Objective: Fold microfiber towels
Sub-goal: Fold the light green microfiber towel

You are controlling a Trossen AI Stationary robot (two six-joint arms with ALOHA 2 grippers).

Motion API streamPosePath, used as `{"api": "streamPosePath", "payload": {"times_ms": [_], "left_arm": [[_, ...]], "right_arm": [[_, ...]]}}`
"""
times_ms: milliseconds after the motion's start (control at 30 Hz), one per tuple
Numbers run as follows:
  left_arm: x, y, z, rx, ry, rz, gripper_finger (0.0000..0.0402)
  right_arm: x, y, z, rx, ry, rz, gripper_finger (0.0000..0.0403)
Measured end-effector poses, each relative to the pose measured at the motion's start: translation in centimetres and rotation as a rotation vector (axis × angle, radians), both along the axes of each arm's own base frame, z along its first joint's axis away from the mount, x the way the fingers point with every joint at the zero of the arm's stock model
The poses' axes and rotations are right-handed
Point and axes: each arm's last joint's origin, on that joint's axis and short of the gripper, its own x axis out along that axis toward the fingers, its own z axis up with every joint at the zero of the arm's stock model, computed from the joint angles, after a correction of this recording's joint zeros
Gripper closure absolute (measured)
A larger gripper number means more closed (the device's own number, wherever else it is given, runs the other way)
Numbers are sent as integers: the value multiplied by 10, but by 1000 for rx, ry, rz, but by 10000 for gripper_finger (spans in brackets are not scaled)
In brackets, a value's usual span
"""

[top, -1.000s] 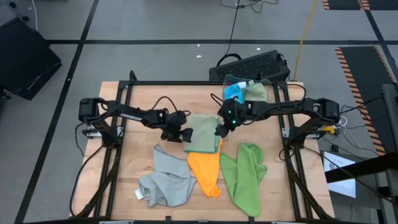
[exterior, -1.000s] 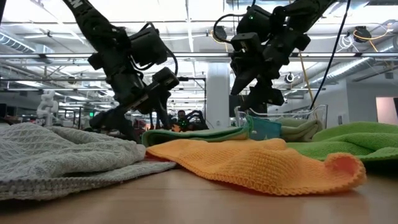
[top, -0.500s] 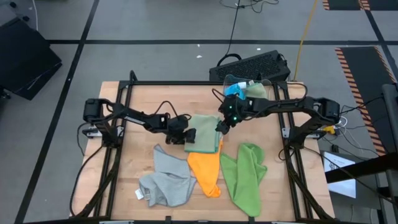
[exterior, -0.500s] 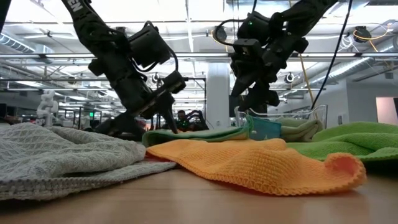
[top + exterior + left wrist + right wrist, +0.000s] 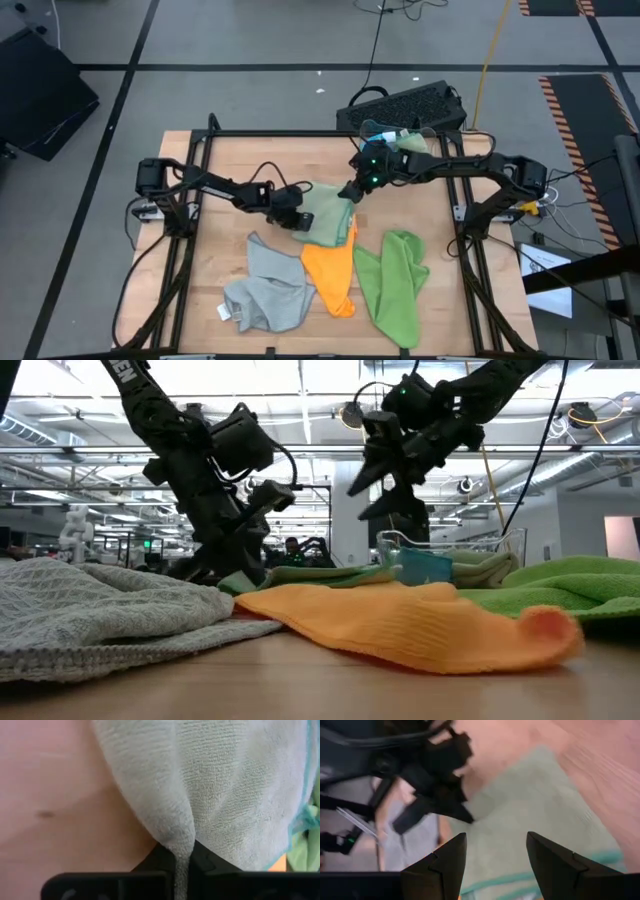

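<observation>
**Left gripper pinches the sage towel; right gripper hangs spread above it**

The left wrist view shows the left gripper (image 5: pixel 182 857) pressed together on a fold of the sage green towel (image 5: pixel 328 215), at centre frame in the high view. The right gripper (image 5: pixel 495 857) is spread. A clear bin (image 5: pixel 425 133) at upper right holds blue and green cloths.

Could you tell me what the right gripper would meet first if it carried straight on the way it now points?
Most likely the sage green towel: the open right gripper points down at it, above the cloth, though the depth is unclear.
</observation>
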Motion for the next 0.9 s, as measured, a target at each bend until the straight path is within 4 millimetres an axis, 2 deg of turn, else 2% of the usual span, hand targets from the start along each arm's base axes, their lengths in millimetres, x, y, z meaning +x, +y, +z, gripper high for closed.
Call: {"api": "streamPosePath", "payload": {"times_ms": [133, 333, 433, 600, 767, 900], "left_arm": [[-17, 16, 15, 12, 59, 64, 393], [-47, 39, 45, 65, 137, 217, 396], [-52, 42, 46, 59, 174, 265, 391], [-46, 32, 30, -29, 237, 288, 378], [-35, 15, 28, -83, 194, 289, 367], [-31, 7, 34, -74, 145, 255, 316]], "right_arm": [[4, 5, 3, 19, -31, -8, 204], [8, 23, 1, -31, -21, 93, 204], [11, 34, 1, -94, -26, 149, 204], [15, 52, -1, -274, -33, 243, 204], [24, 64, -14, -465, -28, 383, 204], [34, 67, -30, -509, -41, 437, 204]]}}
